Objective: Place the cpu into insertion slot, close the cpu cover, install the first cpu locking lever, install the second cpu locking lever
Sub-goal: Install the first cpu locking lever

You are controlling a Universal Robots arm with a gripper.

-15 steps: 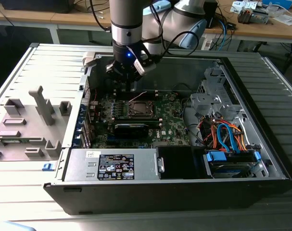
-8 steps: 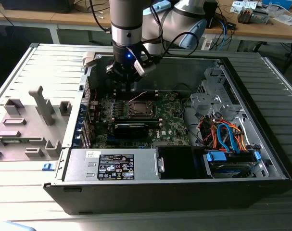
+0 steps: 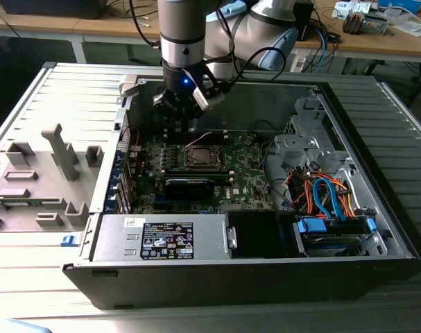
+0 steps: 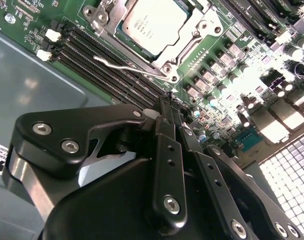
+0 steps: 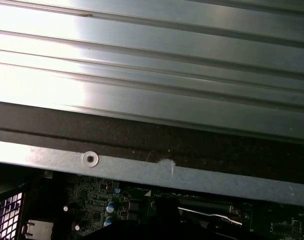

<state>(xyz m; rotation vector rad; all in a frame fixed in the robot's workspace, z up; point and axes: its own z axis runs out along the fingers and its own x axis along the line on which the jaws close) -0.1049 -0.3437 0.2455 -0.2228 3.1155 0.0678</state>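
Observation:
The cpu [image 4: 153, 24], a silver-topped square chip, lies in the insertion slot [image 3: 199, 157] on the green board. The cpu cover [image 4: 188, 44], a silvery frame, lies flat around the chip. One thin wire locking lever [image 4: 122, 65] stands out loose beside the socket, and it also shows as a lever [image 5: 212, 215] in the first wrist view and as a slanted line [image 3: 200, 138] in the exterior view. My gripper [image 4: 168, 102] hangs just above the board on the far side of the socket, its black fingers [image 4: 170, 145] shut together with nothing between them.
The open computer case [image 3: 397, 243] lies on a ribbed grey table. Its far wall [image 5: 157, 170] is close behind the gripper. Memory slots [image 4: 106, 55] run beside the socket. A power supply [image 3: 165, 239] sits at the front, cables and drives [image 3: 328, 201] at the exterior view's right.

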